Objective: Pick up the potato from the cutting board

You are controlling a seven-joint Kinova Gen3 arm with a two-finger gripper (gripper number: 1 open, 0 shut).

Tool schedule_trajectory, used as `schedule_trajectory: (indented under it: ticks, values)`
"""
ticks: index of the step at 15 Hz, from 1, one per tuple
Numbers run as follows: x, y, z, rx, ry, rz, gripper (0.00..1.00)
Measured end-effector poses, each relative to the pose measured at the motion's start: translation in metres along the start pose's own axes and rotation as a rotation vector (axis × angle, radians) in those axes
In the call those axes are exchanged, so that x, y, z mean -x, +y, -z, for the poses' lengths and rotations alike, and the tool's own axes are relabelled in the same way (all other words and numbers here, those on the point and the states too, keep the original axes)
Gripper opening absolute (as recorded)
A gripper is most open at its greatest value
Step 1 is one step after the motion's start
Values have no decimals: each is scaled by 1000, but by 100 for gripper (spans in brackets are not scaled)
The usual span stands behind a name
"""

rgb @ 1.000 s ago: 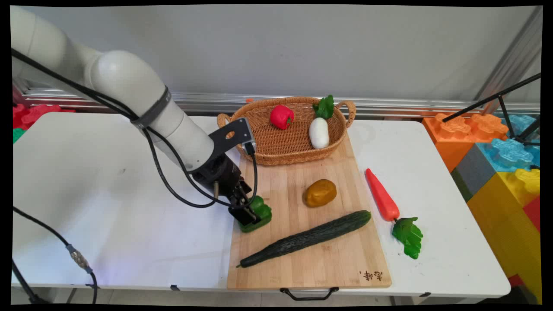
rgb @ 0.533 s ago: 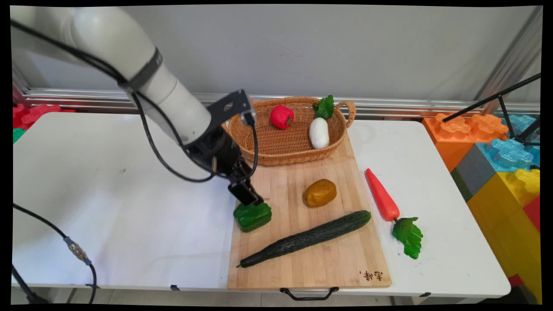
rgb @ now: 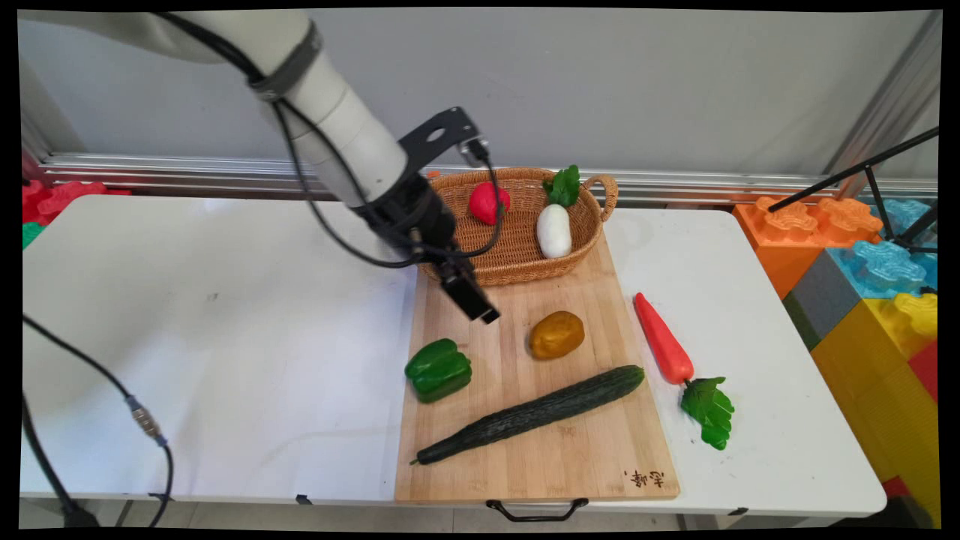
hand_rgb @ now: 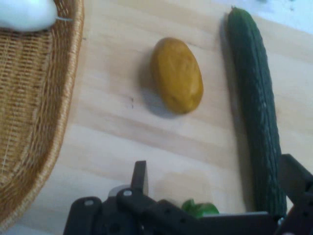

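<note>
Main view shows the white desk (rgb: 187,315) with a wooden board (rgb: 562,465) on it, and we go from left to right. First comes the green pepper (rgb: 439,369), sitting on the left edge of the board. Up above it hangs the black hand (rgb: 480,307), in the air over the board and holding nothing. The pepper lies down and to the left of the hand, apart from it. The closest thing is the brown potato (rgb: 556,334), just to the right of the hand and a bit nearer the front of the desk. In the hand view the potato (hand_rgb: 177,75) lies right ahead — its long side points up the picture, the same way as the long dark cucumber (hand_rgb: 255,107) next to it. The two black fingers (hand_rgb: 140,177) are spread wide, with nothing between them. On the board the cucumber (rgb: 532,412) lies slanted, low at the left and higher at the right. On the board's back end sits the woven basket (rgb: 517,259), and inside it are a red pepper (rgb: 487,202) and a white radish (rgb: 553,229) with green leaves. Farthest right, off the board on the bare desk, lies the orange carrot (rgb: 664,341) — its leaves point to the front.
</note>
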Motion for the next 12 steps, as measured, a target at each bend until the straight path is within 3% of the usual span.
schedule_trajectory:
  ticks: [12]
  values:
    - [-41, 2, -126, -2, -26, 84, 100]
